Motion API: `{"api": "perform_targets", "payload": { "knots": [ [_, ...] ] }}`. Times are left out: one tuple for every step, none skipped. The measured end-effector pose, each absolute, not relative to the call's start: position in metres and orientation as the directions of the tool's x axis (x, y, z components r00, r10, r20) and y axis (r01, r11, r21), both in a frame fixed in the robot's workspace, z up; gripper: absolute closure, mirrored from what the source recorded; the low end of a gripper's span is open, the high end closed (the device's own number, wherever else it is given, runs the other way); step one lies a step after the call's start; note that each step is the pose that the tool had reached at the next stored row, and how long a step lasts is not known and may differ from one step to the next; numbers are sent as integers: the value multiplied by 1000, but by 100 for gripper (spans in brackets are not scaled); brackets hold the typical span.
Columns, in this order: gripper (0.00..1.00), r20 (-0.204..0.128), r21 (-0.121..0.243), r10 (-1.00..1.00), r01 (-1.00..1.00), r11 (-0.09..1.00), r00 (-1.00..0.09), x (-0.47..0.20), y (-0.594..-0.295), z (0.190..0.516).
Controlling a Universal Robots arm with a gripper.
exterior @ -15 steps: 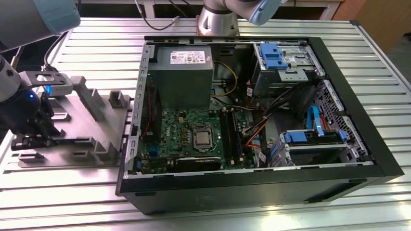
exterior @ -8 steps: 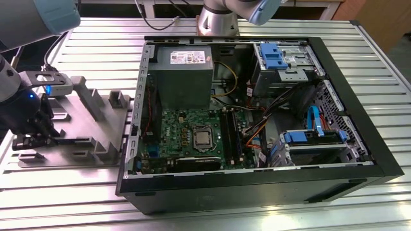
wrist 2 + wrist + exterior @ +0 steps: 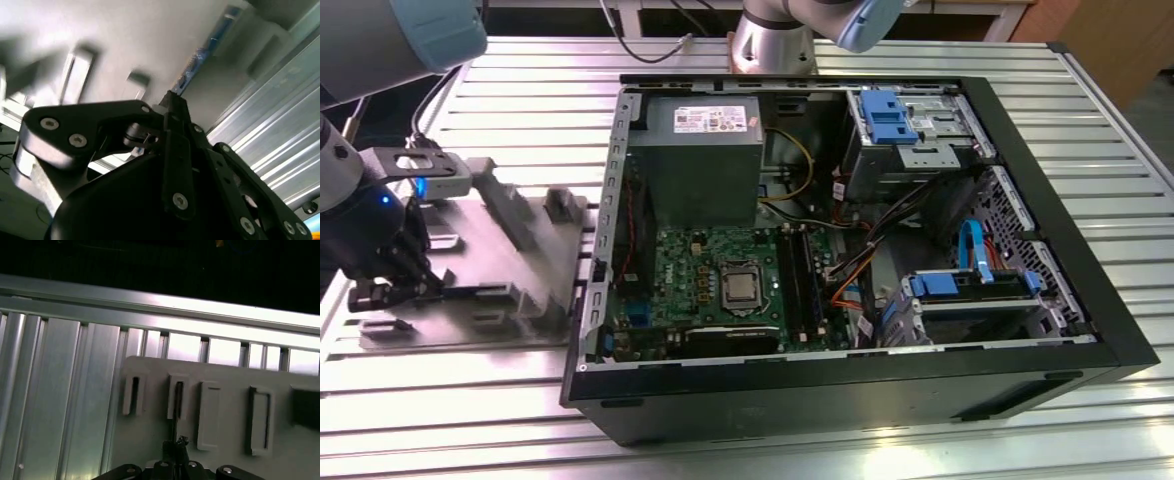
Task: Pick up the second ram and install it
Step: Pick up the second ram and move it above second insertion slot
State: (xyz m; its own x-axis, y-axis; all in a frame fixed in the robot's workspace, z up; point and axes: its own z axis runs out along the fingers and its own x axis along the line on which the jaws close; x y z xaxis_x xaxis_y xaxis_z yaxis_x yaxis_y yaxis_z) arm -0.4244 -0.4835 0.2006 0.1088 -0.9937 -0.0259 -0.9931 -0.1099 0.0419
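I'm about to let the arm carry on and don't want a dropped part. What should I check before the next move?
1. Gripper at the memory stick: ok, it meets the stick's edge in both wrist views.
2. Grip: ok, jaws look shut on the stick.
3. Stick free of the tray: not ok, its far end sits in a tray slot.
4. Computer case open: ok, the green board is exposed.
5. Free memory slot on the board: cannot tell.
6. Orange cables away from the slots: cannot tell, they lie close by.
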Motion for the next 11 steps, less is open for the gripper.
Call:
{"api": "perform_targets", "payload": {
  "knots": [
    [88,-26,42,-994,-993,-110,109,-424,-483,201],
    [88,-26,42,-994,-993,-110,109,-424,-484,201],
    [89,-26,42,-994,-993,-110,109,-424,-484,201],
    [89,-26,42,-994,-993,-110,109,-424,-484,201],
    [89,-26,42,-994,-993,-110,109,-424,-484,201],
    [89,-26,42,-994,-994,-104,103,-424,-484,200],
    [89,-26,42,-998,-998,-54,53,-424,-483,200],
    [89,-25,42,-999,-998,-36,35,-424,-484,199],
    [89,-25,42,-1000,-999,-18,17,-424,-484,199],
    [89,-25,42,-1000,-999,2,-3,-424,-484,199],
    [89,-25,42,-1000,-999,13,-14,-424,-484,199]
  ]
}}
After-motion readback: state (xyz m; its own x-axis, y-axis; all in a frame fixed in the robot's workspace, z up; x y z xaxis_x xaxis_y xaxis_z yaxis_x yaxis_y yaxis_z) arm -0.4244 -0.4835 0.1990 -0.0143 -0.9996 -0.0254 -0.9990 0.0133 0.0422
